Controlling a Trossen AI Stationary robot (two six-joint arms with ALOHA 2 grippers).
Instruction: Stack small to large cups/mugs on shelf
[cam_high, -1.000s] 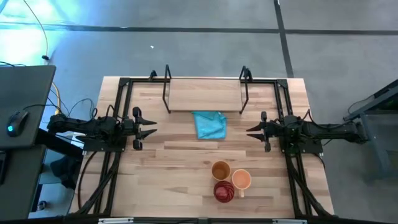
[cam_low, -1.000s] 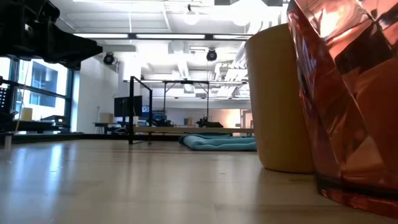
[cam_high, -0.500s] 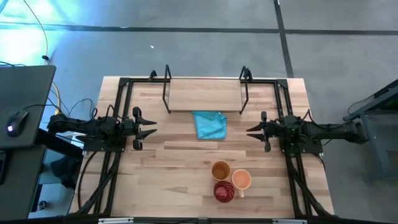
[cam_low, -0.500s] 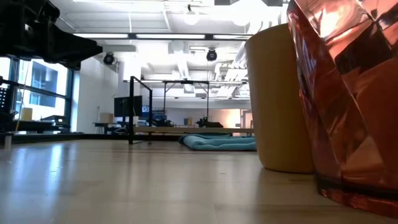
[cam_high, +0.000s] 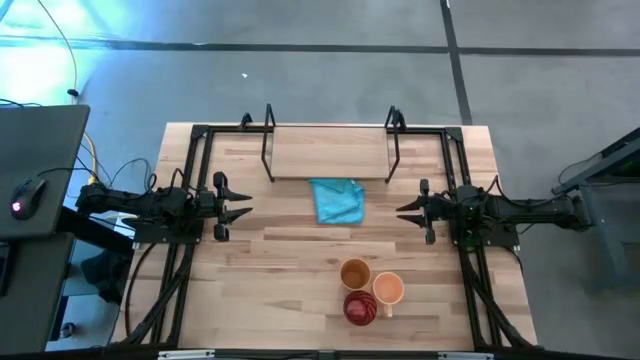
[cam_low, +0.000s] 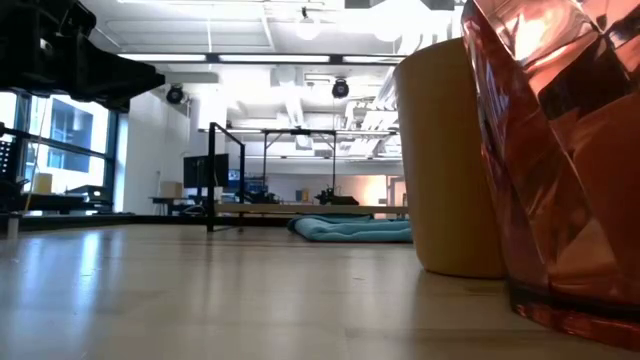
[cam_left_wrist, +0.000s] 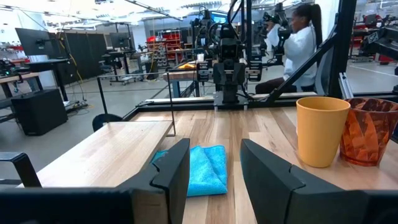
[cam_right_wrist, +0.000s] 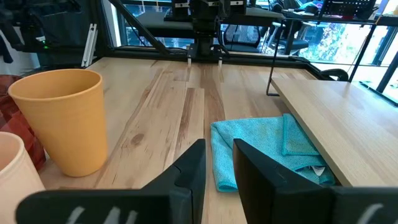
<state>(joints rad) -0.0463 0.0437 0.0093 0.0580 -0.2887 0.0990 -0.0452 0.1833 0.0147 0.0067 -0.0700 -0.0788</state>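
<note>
Your three cups sit in a tight cluster near the front edge of the light-wood worktop, toward the right arm's side: the mustard-tan smooth tumbler farthest back, the bright orange mug with a handle just beside it, and the dark red ribbed cup nearest the front, all upright with mouths up; whether they touch one another you cannot tell from above; the low light-wood shelf in its black wire frame stands at the far edge and holds nothing, with a crumpled turquoise cloth lying just in front of it; judge the cups light and rigid, the tumbler's plain wall likely slippery, so pinch it over the rim with one finger inside; the ribbed cup offers better purchase on its facets, and the mug is best taken by its rim rather than its small handle, which points toward the front; the right claw hovers level with the cloth, its jaws parted by a narrow gap and holding nothing, the cups well apart from it toward the front; the left claw waits at the opposite side, jaws spread wider and likewise bare.
</note>
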